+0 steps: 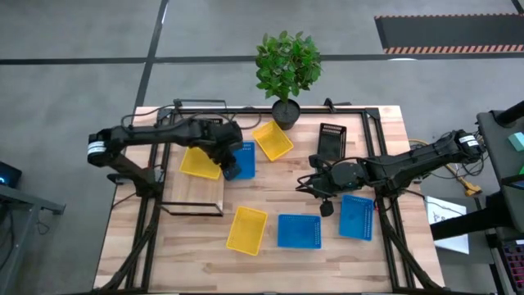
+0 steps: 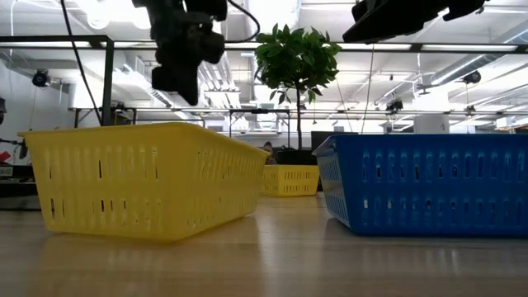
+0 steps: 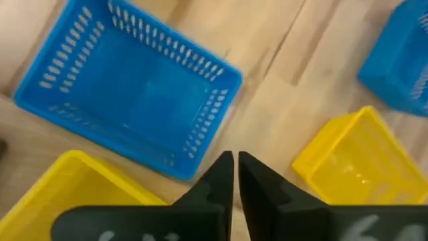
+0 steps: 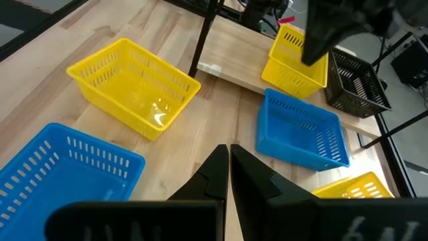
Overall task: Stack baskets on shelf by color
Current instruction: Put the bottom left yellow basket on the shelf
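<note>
My left gripper (image 1: 232,170) hangs shut above the table, empty, between a yellow basket (image 1: 201,162) and a blue basket (image 1: 243,157); the left wrist view shows both the yellow basket (image 3: 80,191) and the blue basket (image 3: 127,87) below its fingers. That yellow basket (image 4: 294,63) rests on the far end of the shelf (image 1: 195,195). My right gripper (image 1: 321,187) waits shut and empty over the table's middle right. Another yellow basket (image 1: 273,139) and a black basket (image 1: 331,141) lie at the far side. A yellow basket (image 1: 247,229) and two blue ones (image 1: 299,231) (image 1: 357,216) lie near the front.
A potted plant (image 1: 286,70) stands at the far edge, behind the far yellow basket. Black frame bars (image 1: 377,164) run along the table's sides. Bare tabletop (image 1: 278,184) lies between the two grippers. The shelf's near part is bare board.
</note>
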`<state>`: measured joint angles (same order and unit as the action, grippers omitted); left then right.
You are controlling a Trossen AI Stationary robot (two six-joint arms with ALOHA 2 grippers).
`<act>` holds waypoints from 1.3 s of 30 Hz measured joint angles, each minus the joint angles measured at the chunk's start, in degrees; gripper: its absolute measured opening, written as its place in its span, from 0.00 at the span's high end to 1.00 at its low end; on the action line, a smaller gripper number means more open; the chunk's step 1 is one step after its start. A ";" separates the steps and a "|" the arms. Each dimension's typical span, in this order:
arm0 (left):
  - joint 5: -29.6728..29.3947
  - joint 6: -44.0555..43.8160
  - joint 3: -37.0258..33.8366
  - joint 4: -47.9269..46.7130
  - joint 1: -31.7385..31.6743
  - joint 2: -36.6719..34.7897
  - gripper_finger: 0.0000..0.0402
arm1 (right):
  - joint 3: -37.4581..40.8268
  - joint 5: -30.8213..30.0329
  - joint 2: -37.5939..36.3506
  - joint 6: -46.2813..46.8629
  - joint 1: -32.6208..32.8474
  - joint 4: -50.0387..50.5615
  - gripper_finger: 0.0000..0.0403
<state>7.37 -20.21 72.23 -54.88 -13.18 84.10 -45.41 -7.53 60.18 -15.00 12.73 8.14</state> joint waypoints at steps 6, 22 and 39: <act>-5.65 -0.24 -2.11 0.34 0.08 2.30 1.00 | 0.00 0.00 0.00 0.03 0.00 0.10 0.98; -15.91 1.57 -2.73 -1.59 -1.38 4.83 1.00 | 0.00 0.00 0.00 0.04 0.00 0.07 0.98; -19.73 3.17 -4.41 -1.57 -3.26 4.82 1.00 | 0.00 0.00 0.00 0.23 0.00 0.07 0.98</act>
<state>-12.35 -17.04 67.82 -56.45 -16.45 88.92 -45.41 -7.53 60.18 -14.76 12.73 8.21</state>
